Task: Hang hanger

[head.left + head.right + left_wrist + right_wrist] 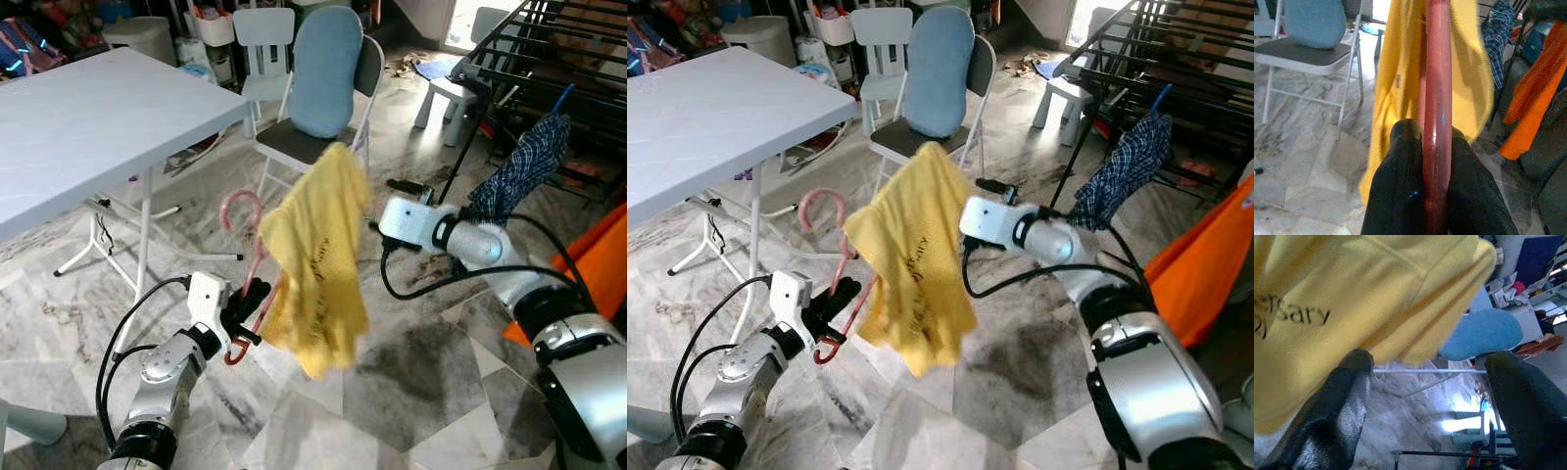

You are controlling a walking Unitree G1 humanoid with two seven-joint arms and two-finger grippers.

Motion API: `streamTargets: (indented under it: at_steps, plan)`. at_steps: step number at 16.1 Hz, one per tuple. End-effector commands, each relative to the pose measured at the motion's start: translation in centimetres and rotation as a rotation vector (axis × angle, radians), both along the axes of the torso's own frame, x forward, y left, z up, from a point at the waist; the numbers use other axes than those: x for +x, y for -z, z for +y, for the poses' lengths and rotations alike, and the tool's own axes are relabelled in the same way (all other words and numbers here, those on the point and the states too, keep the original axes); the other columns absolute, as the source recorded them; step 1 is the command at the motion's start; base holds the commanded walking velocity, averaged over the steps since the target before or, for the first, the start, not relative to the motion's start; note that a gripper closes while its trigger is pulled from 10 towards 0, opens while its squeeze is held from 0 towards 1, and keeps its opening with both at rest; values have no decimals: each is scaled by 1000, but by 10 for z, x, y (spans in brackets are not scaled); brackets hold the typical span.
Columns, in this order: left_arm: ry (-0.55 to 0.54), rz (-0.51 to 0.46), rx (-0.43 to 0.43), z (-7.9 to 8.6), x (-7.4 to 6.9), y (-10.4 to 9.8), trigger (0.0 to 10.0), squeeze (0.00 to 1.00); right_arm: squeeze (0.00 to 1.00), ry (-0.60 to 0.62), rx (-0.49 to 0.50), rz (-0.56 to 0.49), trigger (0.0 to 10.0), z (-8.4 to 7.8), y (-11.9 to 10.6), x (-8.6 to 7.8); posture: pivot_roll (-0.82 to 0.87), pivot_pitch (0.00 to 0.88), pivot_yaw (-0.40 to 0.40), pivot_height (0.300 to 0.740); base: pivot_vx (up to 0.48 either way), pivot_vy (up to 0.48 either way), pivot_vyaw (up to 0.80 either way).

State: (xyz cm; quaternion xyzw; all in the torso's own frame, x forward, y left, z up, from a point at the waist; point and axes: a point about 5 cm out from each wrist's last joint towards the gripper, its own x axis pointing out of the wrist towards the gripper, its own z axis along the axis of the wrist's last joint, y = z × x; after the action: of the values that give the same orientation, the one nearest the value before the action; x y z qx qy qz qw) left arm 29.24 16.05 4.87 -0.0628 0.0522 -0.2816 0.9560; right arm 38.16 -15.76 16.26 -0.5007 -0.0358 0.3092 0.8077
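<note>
The left tool [247,304] was clenched on the lower end of the pink hanger [243,257], whose long axis rose steeply to its hook, the yellow garment [315,257] draped over it. The right tool [1425,396], fingers spread and released, sat just beside the cloth; the drying rack [549,59] lay beyond, on the right.

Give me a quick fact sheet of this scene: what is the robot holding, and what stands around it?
Held item: pink plastic hanger with a yellow cloth draped on it
Left gripper: shut on the hanger's lower bar
Right gripper: open, beside the cloth, not gripping it
Nearby: white folding table, chair with blue cushion
Drying rack: black metal rack holding a checked blue garment
Floor: grey marble tiles
</note>
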Motion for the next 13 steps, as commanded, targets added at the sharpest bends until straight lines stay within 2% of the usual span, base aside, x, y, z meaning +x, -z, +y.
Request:
streamTargets:
  at_steps: [1, 3, 4, 6, 7, 8, 9, 11, 12, 13]
  plan:
    - [-23, -76, -21, 2, 10, -18, 0, 0, 1000, 35, 39, -11, 10000, -2, -2, 1, -223, 0, 45, 740, 0, 0, 0]
    - [-31, -75, -37, 1, 12, -22, 0, 0, 1000, 28, 168, 55, 10000, 2, 9, -5, -222, 0, 61, 740, 0, 0, 0]
    - [-24, -76, -42, 1, 15, -26, 0, 0, 1000, -14, 241, 149, 10000, 8, 26, -17, -225, 0, 74, 740, 0, 0, 0]
    - [-18, -77, -42, 0, 15, -27, 0, 0, 1000, -36, 253, 184, 10000, 10, 33, -23, -225, 0, 74, 740, 0, 0, 0]
    - [40, -87, -30, -6, 16, -31, 0, 0, 906, -68, 294, 275, 10000, 18, 52, -36, -235, 0, 92, 740, 0, 0, 0]
    - [68, -92, -22, -9, 16, -33, 0, 0, 843, -76, 308, 307, 10000, 22, 59, -41, -235, 0, 92, 740, 0, 0, 0]
    - [113, -99, -5, -12, 16, -36, 0, 0, 710, -94, 323, 340, 10000, 29, 67, -49, -245, 0, 112, 740, 0, 0, 0]
    - [163, -98, 35, -12, 14, -36, 0, 0, 651, -103, 361, 357, 10000, 36, 70, -53, -243, 0, 126, 740, 0, 0, 0]
    - [233, -91, 98, -11, 11, -35, 0, 0, 427, -103, 423, 394, 10000, 41, 71, -59, -241, 0, 131, 740, 0, 0, 0]
    - [264, -89, 112, -11, 10, -36, 0, 0, 188, -106, 439, 410, 10000, 43, 71, -62, -239, 0, 137, 740, 0, 0, 0]
